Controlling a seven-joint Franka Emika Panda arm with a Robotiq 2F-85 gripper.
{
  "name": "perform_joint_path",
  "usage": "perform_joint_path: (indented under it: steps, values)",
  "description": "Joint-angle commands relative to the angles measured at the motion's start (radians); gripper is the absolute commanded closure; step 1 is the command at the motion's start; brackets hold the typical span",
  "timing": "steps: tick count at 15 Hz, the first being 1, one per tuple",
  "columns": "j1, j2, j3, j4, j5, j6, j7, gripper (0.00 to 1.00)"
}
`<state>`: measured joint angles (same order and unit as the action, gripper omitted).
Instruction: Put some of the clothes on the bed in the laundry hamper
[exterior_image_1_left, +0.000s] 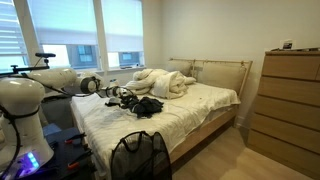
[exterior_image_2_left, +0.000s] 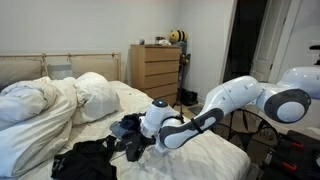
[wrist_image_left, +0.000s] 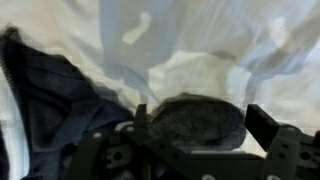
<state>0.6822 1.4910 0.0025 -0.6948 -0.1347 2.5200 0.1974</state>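
The clothes (exterior_image_1_left: 146, 104) are a small pile of black and dark garments in the middle of the bed (exterior_image_1_left: 205, 108), also seen as a dark heap (exterior_image_2_left: 85, 160) on the white sheet. My gripper (wrist_image_left: 200, 125) is down at the pile, open, its fingers (wrist_image_left: 264, 122) standing either side of a rounded dark grey garment (wrist_image_left: 195, 118) without closing on it. A navy garment (wrist_image_left: 45, 100) lies to the left of it. The black mesh laundry hamper (exterior_image_1_left: 140, 156) stands on the floor at the foot of the bed. In both exterior views the gripper (exterior_image_1_left: 118, 94) (exterior_image_2_left: 135, 148) is low over the pile.
A puffy cream duvet (exterior_image_1_left: 160, 82) (exterior_image_2_left: 40, 110) is bunched near the headboard. A tall light wooden dresser (exterior_image_1_left: 285, 95) (exterior_image_2_left: 157, 70) stands against the wall beyond the bed. The white arm (exterior_image_2_left: 235, 100) reaches in over the mattress edge.
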Motion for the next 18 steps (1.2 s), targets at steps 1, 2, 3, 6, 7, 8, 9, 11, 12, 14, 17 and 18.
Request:
perform_joint_path:
  steps: [1, 2, 3, 6, 7, 8, 9, 11, 12, 14, 17, 18]
  values:
    - [0.005, 0.0, -0.006, -0.027, -0.009, 0.036, -0.013, 0.0]
    - [0.005, 0.0, -0.006, -0.031, -0.01, 0.038, -0.017, 0.25]
    - [0.005, 0.0, -0.004, -0.033, -0.008, 0.036, -0.019, 0.26]
    - [0.008, 0.0, -0.011, -0.037, -0.013, 0.041, -0.017, 0.51]
    - [0.008, 0.0, -0.012, -0.038, -0.014, 0.043, -0.016, 0.58]
    - [0.008, 0.0, -0.013, -0.04, -0.015, 0.046, -0.016, 0.65]
    - [0.008, 0.0, -0.015, -0.041, -0.016, 0.048, -0.015, 0.73]
    - [0.01, 0.0, -0.019, -0.041, -0.019, 0.051, -0.013, 0.88]
    - [0.01, 0.0, -0.021, -0.041, -0.021, 0.051, -0.013, 0.95]
    - [0.012, 0.0, -0.025, -0.036, -0.025, 0.052, -0.011, 1.0]
    - [0.019, 0.0, -0.026, -0.018, -0.032, 0.055, -0.014, 1.0]
    - [0.022, 0.0, -0.024, -0.005, -0.032, 0.055, -0.017, 1.0]
